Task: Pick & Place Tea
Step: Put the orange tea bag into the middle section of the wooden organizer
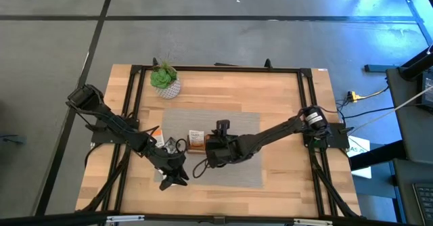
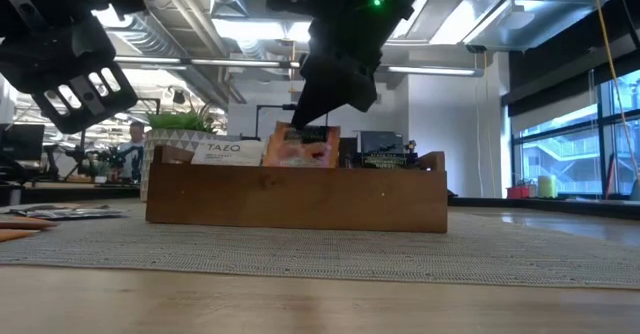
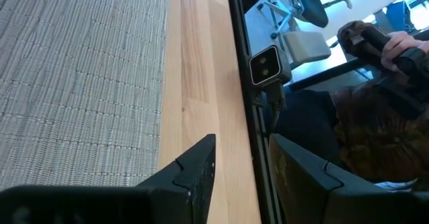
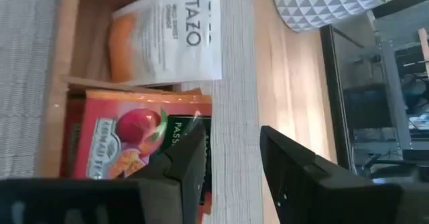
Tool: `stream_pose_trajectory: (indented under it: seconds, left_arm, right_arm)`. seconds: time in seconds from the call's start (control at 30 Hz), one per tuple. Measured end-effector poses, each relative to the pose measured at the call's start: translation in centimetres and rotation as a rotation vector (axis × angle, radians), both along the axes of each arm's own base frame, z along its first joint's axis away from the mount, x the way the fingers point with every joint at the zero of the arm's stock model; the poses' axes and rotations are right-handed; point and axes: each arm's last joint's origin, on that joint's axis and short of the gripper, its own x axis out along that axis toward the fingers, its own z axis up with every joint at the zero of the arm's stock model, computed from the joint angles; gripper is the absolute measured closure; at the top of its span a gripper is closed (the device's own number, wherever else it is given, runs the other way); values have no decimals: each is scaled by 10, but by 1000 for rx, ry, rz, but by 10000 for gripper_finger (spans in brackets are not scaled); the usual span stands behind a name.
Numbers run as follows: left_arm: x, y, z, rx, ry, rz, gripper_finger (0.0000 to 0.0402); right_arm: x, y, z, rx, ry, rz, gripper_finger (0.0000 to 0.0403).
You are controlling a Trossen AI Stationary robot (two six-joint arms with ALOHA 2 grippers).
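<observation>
Right now my right gripper [image 4: 231, 170], fingers apart, hangs over the red sachet [image 4: 127, 140] standing in the tray [image 2: 300, 199] at mid-frame. Coming down crooked, I could crumple it or nudge the white one [image 4: 171, 36] beside it.

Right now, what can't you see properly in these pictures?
- High view: most of the wooden tray hides under the right arm.
- Low view: the tray wall hides the sachets' lower halves.
- Right wrist view: the right gripper covers part of the red sachet.

Grey floor [image 1: 203, 3] around the table; ceiling lights [image 2: 250, 29], ducts overhead, windows [image 2: 570, 144] at one side
</observation>
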Motion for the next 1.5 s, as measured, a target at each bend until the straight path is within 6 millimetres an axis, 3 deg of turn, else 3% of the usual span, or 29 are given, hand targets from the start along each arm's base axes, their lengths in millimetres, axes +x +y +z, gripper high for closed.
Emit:
stream_pose_trajectory:
  seconds: [0.27, 0.47, 0.6, 0.97, 1.2, 1.5]
  left_arm:
    - [0, 0, 0, 15, -10, -9, 269]
    - [0, 0, 0, 16, -11, -10, 269]
    - [0, 0, 0, 16, -11, -10, 266]
    - [0, 0, 0, 15, -11, -10, 266]
    - [0, 0, 0, 15, -10, -9, 267]
    - [0, 0, 0, 15, -10, -9, 265]
  right_arm:
    - [-1, 2, 0, 33, 18, 21, 259]
    - [-4, 5, 6, -60, -26, -16, 259]
    - [-3, 7, 3, 40, 7, 30, 259]
    - [-1, 0, 1, -10, -3, -8, 259]
    - [2, -6, -4, 100, 44, 28, 259]
    - [4, -7, -3, 74, 28, 33, 259]
